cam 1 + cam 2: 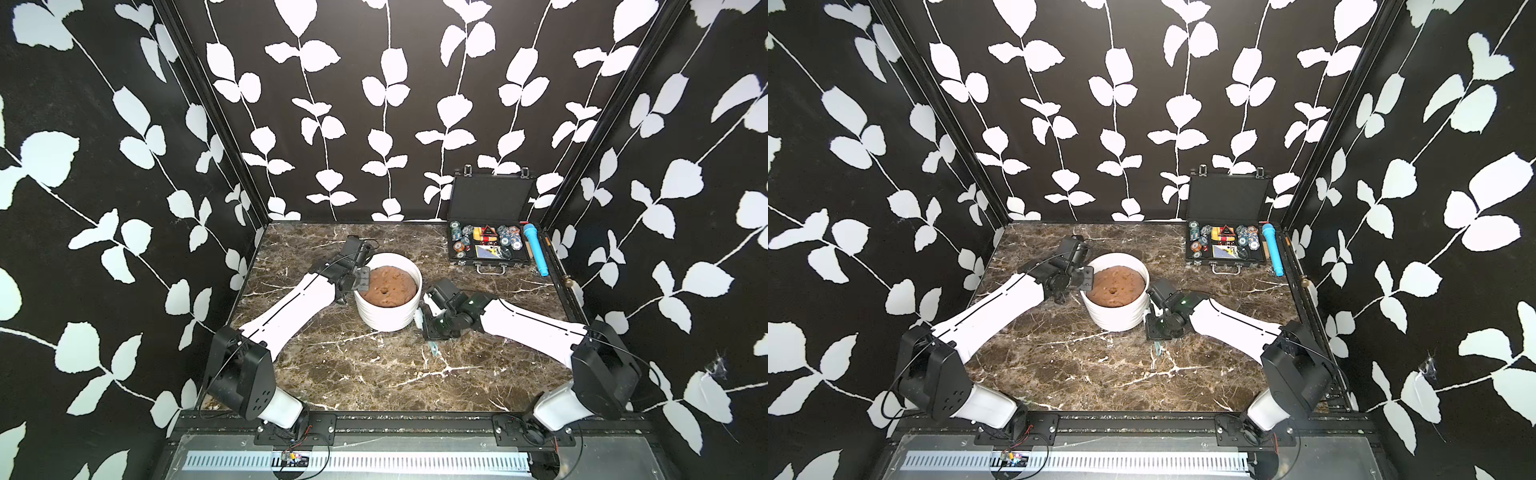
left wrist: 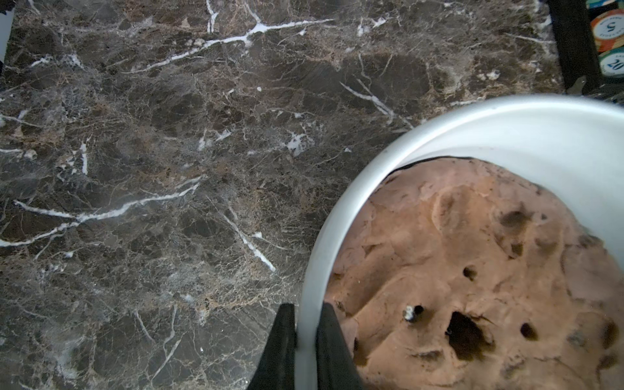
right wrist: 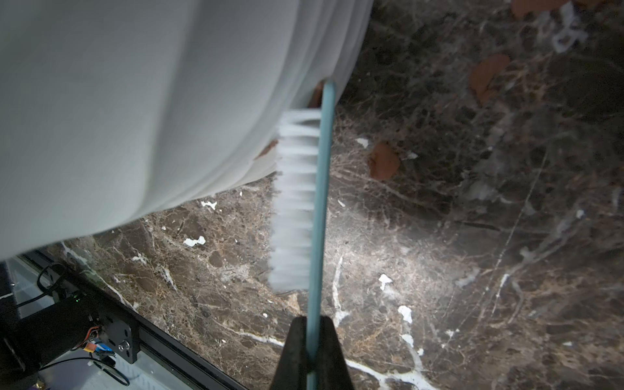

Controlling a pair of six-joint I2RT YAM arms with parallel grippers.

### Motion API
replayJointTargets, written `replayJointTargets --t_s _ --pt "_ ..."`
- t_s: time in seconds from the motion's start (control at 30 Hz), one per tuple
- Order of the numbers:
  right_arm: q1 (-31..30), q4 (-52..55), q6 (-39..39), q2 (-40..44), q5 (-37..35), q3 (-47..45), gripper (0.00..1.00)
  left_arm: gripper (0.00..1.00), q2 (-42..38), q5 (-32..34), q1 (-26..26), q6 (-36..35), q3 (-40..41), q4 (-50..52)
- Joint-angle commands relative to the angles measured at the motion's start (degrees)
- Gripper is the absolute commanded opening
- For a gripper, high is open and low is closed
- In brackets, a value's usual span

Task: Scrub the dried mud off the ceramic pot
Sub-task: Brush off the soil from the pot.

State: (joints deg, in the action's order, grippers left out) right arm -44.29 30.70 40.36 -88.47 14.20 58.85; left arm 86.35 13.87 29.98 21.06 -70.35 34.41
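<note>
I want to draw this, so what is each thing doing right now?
ceramic pot, upright
left gripper, shut on pot rim
right gripper, shut on brush
brush, bristles against pot's side
dried mud, a smear on the pot beside the bristles
black case, lid open

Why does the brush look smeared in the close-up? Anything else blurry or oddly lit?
Right wrist view: brush bristles smeared, probably motion; pot wall soft, too near; a bright patch on the table, corners dark. Left wrist view: table sharp, pot rim slightly soft. Both top views: crisp, evenly lit, but the wide lens splays the walls outward.
</note>
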Motion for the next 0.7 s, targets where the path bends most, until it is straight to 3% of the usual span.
replayJointTargets --t_s 0.0,0.27,0.43,0.67 --pt "2.06 -6.35 -0.21 -0.72 -0.41 1.38 0.0 0.0 4.6 -4.94 -0.08 -0.36 3.43 -0.02" --pt "5.02 -2.41 -5.12 -3.83 -2.94 2.61 0.0 0.0 4.88 -3.87 -0.07 0.6 3.05 0.21" --pt "1.72 4.28 -7.11 1.91 0.1 1.13 0.0 0.0 4.93 -1.39 -0.07 2.9 2.33 1.41" --pt "-2.68 3.44 -2.9 5.92 5.44 -1.1 0.0 0.0 4.77 -2.69 -0.03 4.3 2.17 1.16"
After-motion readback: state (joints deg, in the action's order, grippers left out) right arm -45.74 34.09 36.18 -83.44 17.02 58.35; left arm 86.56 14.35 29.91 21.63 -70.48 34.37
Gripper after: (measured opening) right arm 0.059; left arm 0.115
